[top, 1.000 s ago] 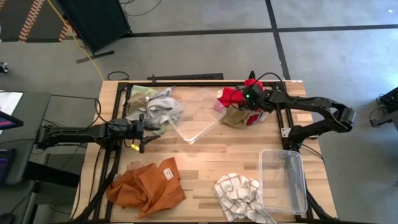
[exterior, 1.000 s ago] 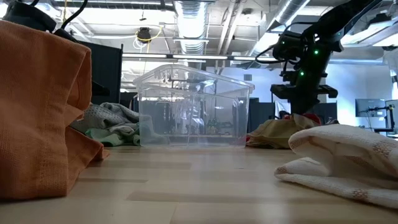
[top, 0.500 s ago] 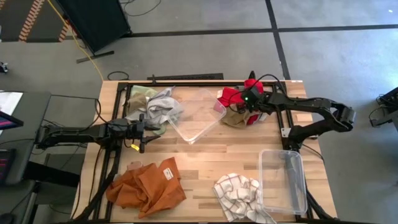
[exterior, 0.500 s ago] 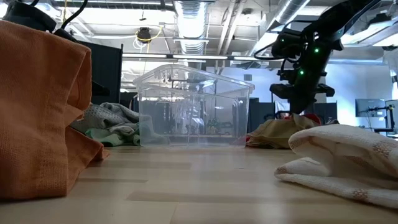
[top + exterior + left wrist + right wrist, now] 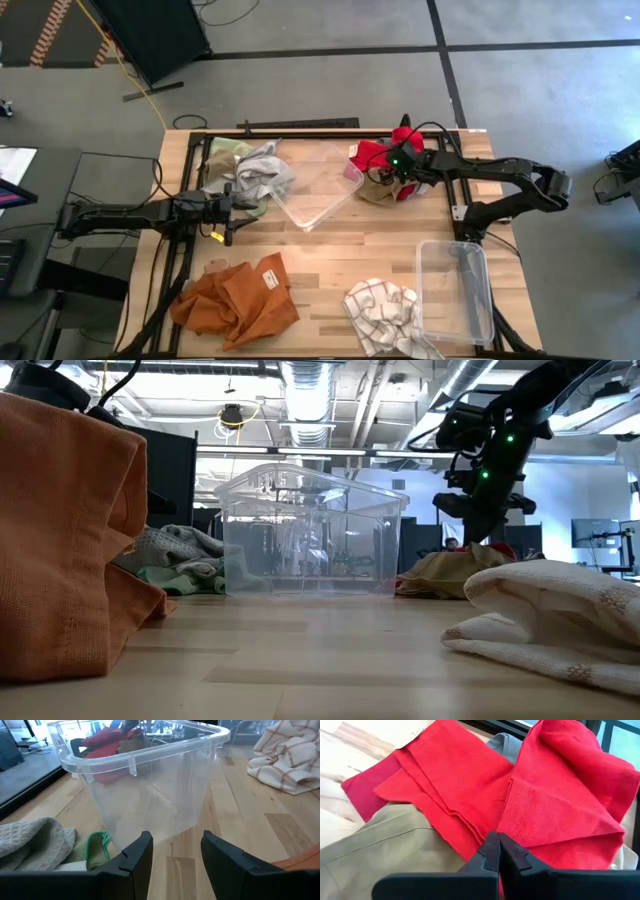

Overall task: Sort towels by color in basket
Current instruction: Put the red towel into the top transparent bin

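A red towel (image 5: 372, 153) lies partly on a tan-brown towel (image 5: 378, 190) at the table's far right. My right gripper (image 5: 387, 172) slants down onto them, shut on the red towel (image 5: 470, 785). A rust-orange towel (image 5: 235, 300) and a white checked towel (image 5: 385, 310) lie near the front edge. Grey and pale green towels (image 5: 250, 170) are heaped at the far left. My left gripper (image 5: 177, 845) waits open, level, just short of the clear basket (image 5: 318, 185), with nothing between its fingers. My right gripper comes slanting down from the table's right side, its shut fingertips (image 5: 490, 847) on the red towel where a raised fold (image 5: 520, 820) meets the flat layers. The fingers themselves hide how many layers they have. The towel still lies on the tan-brown towel (image 5: 395, 850).
A second clear basket (image 5: 455, 290) stands at the near right, beside the checked towel. A black frame runs along the table's far and side edges (image 5: 300, 128). Bare wood lies in the table's middle (image 5: 330, 250).
My right gripper has rolled a little about its own line and edged slightly toward the clear basket, staying low over the red towel. The towels have kept their places.
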